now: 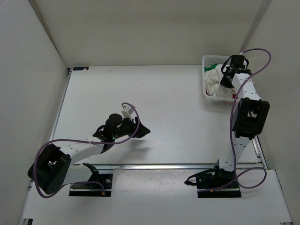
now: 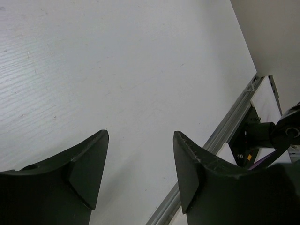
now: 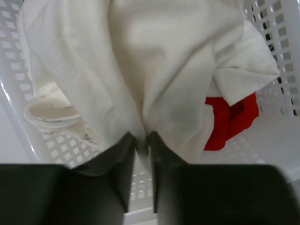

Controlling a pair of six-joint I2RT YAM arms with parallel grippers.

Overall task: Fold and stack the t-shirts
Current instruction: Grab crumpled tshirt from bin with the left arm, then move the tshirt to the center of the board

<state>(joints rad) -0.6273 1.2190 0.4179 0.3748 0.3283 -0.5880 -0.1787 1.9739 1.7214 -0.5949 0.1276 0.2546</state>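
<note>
Top view: the basket (image 1: pixel 205 77) stands at the far right corner of the table (image 1: pixel 159 103). It contains the white t-shirt (image 1: pixel 213 83), crumpled, and the green t-shirt (image 1: pixel 214 67), which shows at the basket's far end. My right gripper (image 1: pixel 227 78) reaches into the basket from its right side and sits at the white t-shirt. My left gripper (image 1: pixel 143 131) hangs over bare table near the middle, well apart from the basket and from every t-shirt. Left wrist view: my left gripper (image 2: pixel 140 140) stands with its fingers (image 2: pixel 89 164) spread wide, holding nothing; only the table surface (image 2: pixel 117 70) shows between them. Right wrist view: the basket (image 3: pixel 281 28) fills the frame, and its lattice wall is visible on both sides. The white t-shirt (image 3: pixel 164 56) lies on top in loose folds. The red t-shirt (image 3: pixel 232 117) lies underneath it, and one part shows at the right. My right gripper (image 3: pixel 142 143) has its fingers (image 3: pixel 123 164) drawn narrow and pinches a fold of the white t-shirt at the tips; the cloth gathers down into the gap directly ahead of me.
</note>
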